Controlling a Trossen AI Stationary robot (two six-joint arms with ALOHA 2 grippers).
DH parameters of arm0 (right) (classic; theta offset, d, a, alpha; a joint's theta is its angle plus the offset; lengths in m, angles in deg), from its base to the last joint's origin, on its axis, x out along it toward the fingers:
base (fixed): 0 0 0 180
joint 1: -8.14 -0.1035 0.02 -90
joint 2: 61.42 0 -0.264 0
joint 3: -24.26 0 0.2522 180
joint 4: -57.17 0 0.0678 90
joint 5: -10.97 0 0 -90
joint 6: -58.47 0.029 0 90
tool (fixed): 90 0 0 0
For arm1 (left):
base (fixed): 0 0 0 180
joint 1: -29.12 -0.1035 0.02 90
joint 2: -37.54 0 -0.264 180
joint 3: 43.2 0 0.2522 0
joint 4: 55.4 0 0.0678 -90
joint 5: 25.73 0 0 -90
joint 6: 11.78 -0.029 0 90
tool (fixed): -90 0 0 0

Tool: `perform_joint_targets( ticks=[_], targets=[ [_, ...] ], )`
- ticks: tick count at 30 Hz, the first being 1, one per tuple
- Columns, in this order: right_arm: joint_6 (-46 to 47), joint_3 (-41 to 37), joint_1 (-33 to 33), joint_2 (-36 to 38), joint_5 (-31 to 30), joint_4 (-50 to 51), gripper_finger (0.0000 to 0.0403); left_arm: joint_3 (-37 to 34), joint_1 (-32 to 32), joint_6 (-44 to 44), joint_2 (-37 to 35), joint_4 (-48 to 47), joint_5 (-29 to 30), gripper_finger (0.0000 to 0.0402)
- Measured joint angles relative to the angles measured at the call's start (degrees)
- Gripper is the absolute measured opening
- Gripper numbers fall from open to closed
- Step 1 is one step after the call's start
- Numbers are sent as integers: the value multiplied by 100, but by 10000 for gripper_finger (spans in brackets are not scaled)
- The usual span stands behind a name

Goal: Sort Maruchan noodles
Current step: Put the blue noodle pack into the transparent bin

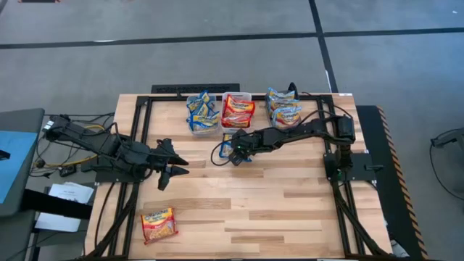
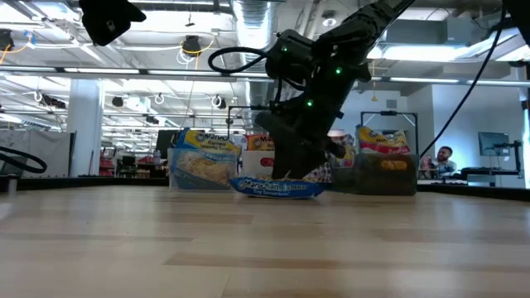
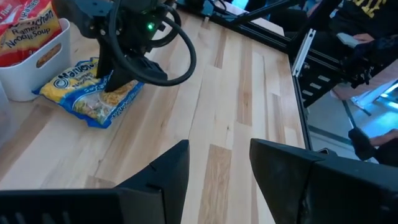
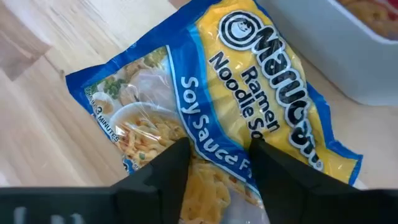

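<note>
Right claw [image 1: 233,154]: fingers parted, apparently pressing a blue-trimmed noodle packet [image 4: 211,118] on the worktop [image 1: 290,210] near the white bin [image 1: 237,110]; left claw [image 1: 174,172] parted, empty.

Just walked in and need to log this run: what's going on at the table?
The robot is sorting ramen packets into three bins along the far edge. The right gripper is down on a blue-trimmed soy sauce packet lying on the table in front of the white bin, fingers straddling it, not yet lifted. The left gripper hovers open, holding nothing. One red-trimmed packet lies alone at the near left.
</note>
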Motion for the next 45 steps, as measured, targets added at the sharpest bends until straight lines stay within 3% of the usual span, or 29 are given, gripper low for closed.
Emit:
perform_joint_targets(
  ticks=[8,11,19,23,32,37,45],
  targets=[
    [168,-23,-96,2,172,-221,49,0,-1,-32,2,-65,-1,155],
    [195,-22,-170,2,190,-253,13,0,2,-15,0,-252,-4,155],
    [80,231,-589,54,179,-27,6,0,-1,87,0,-308,38,156],
    [-271,645,-858,80,167,278,4,0,-3,307,0,-313,452,165],
    [-1040,1761,-1396,104,-606,913,4,0,-441,765,0,-313,866,190],
    [-1750,2202,-1612,110,-980,983,4,0,-944,925,0,-310,266,190],
    [-3150,2622,-1763,123,-1050,974,4,0,-1714,925,0,-302,-758,190]
  ],
)
